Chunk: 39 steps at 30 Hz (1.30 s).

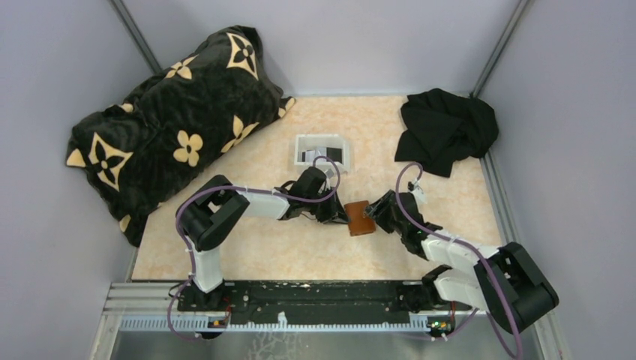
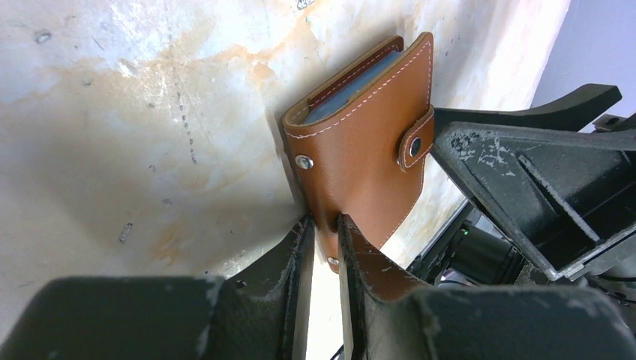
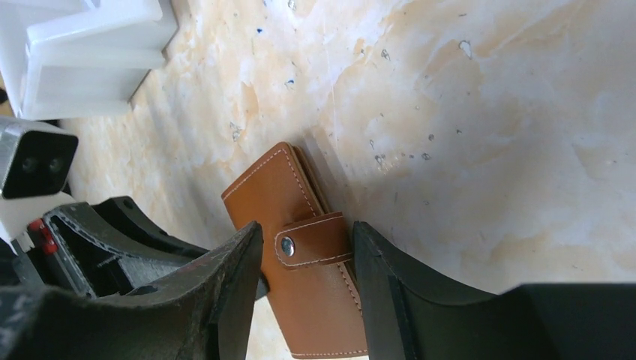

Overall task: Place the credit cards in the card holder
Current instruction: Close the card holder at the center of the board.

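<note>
Currently: card holder pinned for opening

Item: card holder (image 1: 361,218), folded shut, mid-table between both arms.
Left gripper (image 2: 324,225): nearly closed, pinching the holder's lower edge.
Right gripper (image 3: 307,229): jaws apart, straddling the snap strap (image 3: 311,241), gripping nothing.
Credit cards (image 1: 315,156): apparently in the white tray (image 1: 300,139) behind.
Step, as judged: opening the holder. Next: catch the strap and fold the flap back.
</note>
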### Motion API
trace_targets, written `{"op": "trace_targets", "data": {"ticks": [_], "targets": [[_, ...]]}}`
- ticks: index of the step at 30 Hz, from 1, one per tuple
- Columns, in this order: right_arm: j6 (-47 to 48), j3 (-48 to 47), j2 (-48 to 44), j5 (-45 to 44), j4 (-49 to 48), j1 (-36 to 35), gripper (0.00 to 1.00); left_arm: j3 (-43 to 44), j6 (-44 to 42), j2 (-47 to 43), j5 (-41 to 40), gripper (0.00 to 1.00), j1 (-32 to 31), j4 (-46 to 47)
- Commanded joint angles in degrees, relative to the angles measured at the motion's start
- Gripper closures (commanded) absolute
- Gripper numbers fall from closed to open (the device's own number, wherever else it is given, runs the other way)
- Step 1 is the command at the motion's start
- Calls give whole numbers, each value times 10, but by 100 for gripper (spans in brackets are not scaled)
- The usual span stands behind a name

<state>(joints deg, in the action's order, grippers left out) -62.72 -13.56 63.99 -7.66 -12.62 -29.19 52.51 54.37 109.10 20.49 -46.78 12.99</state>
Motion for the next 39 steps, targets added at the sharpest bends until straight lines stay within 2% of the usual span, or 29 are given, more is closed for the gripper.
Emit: {"op": "trace_targets", "data": {"ticks": [1, 8, 13, 20, 32, 39], "targets": [[-15, -2, 38, -19, 47, 13, 51, -13, -38, 38, -80, 74, 2, -91], [-17, 3, 46, -28, 60, 15, 55, -9, -41, 36, -81, 74, 3, -95], [8, 7, 80, 1, 36, 16, 59, -7, -40, 41, -79, 74, 3, -94], [42, 10, 127, 35, 20, 16, 60, -5, -40, 40, -80, 74, 3, -97], [116, -31, 105, 1, 130, 15, 54, -15, -42, 29, -99, 74, 4, -102], [142, -66, 128, -11, 172, 15, 54, -26, -44, 21, -118, 74, 12, -108]]}}
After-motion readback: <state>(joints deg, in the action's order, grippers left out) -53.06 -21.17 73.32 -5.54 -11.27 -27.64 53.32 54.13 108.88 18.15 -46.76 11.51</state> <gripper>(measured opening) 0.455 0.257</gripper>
